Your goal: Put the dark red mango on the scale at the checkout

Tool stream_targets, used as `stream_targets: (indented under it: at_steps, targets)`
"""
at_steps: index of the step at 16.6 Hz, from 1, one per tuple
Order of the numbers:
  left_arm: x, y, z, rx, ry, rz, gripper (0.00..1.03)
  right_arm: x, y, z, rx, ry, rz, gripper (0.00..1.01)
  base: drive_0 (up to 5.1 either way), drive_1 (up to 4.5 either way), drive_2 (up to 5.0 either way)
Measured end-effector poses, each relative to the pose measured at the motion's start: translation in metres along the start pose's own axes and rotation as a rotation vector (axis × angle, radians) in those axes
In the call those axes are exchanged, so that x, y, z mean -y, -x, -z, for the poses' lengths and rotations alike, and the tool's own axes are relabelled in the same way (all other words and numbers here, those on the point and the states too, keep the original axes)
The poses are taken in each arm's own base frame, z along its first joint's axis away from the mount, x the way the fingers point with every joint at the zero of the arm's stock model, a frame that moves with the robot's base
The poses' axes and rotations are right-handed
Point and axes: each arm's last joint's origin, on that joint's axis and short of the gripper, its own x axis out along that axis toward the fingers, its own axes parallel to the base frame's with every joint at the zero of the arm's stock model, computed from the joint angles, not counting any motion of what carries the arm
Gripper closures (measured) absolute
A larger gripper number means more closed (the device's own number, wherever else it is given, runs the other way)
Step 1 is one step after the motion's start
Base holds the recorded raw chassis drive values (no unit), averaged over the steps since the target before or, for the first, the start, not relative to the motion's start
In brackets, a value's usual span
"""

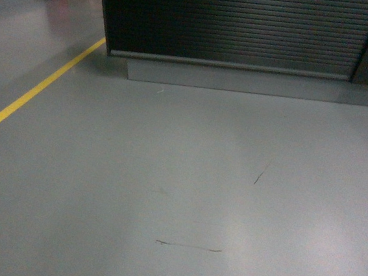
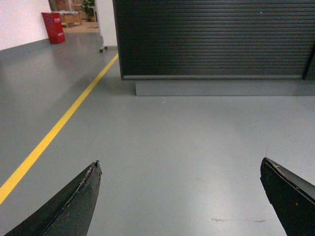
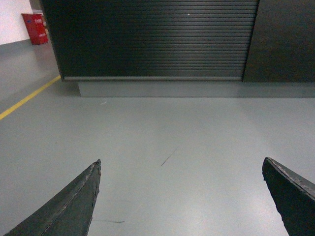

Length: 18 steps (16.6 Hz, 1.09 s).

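**Both arms low and empty before the checkout front**

The left fingers (image 2: 179, 196) are spread wide with nothing between them, their dark tips framing bare grey floor (image 2: 187, 147). The right fingers (image 3: 182, 196) are likewise spread and empty over the same floor, where a short dark scuff (image 3: 169, 157) lies ahead of them.

Beyond both pairs stands the checkout (image 1: 240, 26): a black, horizontally ribbed front set on a plain grey base (image 1: 254, 81). Only this front face shows; its worktop is out of every view, so neither the dark red mango nor the scale can be seen.

A yellow line (image 1: 35, 91) runs diagonally across the floor to the left of the checkout. Farther back on that side a red box (image 2: 53, 27) stands against a white wall (image 2: 19, 22). The floor is smooth and faintly glossy, with a few thin scratches (image 1: 188, 246) in the head view.
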Motion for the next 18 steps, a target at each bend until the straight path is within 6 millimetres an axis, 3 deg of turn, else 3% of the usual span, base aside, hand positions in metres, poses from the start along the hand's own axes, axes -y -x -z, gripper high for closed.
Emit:
stream_targets:
  at_steps: [18]
  targets:
    - [0.0000, 0.0000, 0.0001, -0.001, 0.000, 0.000, 0.05, 0.0000, 0.0000, -0.0001, 0.001, 0.000, 0.000, 0.03, -0.1, 4.13, -4.2]
